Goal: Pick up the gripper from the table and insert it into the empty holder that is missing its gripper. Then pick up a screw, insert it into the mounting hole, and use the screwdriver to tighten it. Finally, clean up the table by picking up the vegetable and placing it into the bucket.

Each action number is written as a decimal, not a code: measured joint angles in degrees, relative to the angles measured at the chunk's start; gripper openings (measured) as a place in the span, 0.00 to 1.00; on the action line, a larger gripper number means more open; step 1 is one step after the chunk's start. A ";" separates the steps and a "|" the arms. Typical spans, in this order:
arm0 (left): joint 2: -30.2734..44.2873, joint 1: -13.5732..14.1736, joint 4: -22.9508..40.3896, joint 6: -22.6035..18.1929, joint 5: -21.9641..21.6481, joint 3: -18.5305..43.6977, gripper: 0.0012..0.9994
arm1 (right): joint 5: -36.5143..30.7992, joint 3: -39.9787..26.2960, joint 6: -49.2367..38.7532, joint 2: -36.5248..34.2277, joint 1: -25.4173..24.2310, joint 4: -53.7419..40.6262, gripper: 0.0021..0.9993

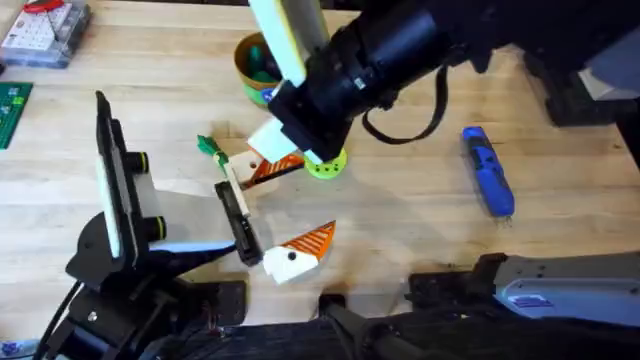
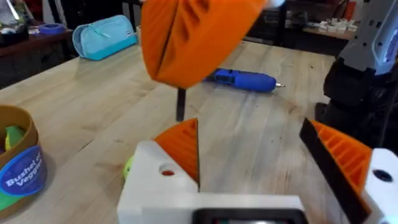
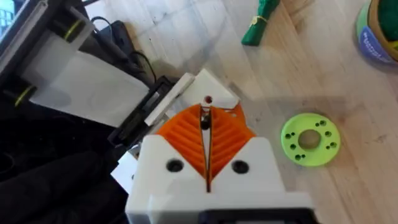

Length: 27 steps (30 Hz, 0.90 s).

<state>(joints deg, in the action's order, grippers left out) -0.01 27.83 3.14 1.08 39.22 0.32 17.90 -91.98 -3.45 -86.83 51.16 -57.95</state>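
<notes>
Screw step in hand, as I judge it. Right pincer (image 3: 206,134) is reaching across the middle, pads pinching tight on a thin dark screw (image 2: 180,104) and hanging it just above the orange finger (image 2: 183,146). That finger is sitting at the far end of the black holder bar (image 1: 236,210), so the insertion looks done. Left pincer (image 2: 261,180) is standing wide, holding nothing. Next move is calling for a straight descent into the red-marked hole (image 3: 207,99), then a release. Screwdriver (image 1: 489,172) is lying well right, untouched. Vegetable (image 1: 210,147) is lying just beyond the holder, and the bucket (image 1: 240,62) is waiting farther back.
</notes>
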 joint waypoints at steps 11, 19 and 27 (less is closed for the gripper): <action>0.00 0.00 0.00 0.00 0.00 0.00 0.99 | 0.21 0.00 0.00 -2.17 0.19 0.12 0.01; 0.00 0.00 0.00 0.00 0.00 0.00 0.99 | 0.26 0.00 0.00 -3.58 0.94 0.15 0.01; 0.00 0.00 0.02 0.07 0.00 0.00 0.99 | 0.42 0.00 0.00 -4.19 1.55 0.73 0.01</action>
<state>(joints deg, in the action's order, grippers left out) -0.01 27.83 3.16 1.15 39.22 0.32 18.32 -91.98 -3.44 -91.02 52.71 -57.22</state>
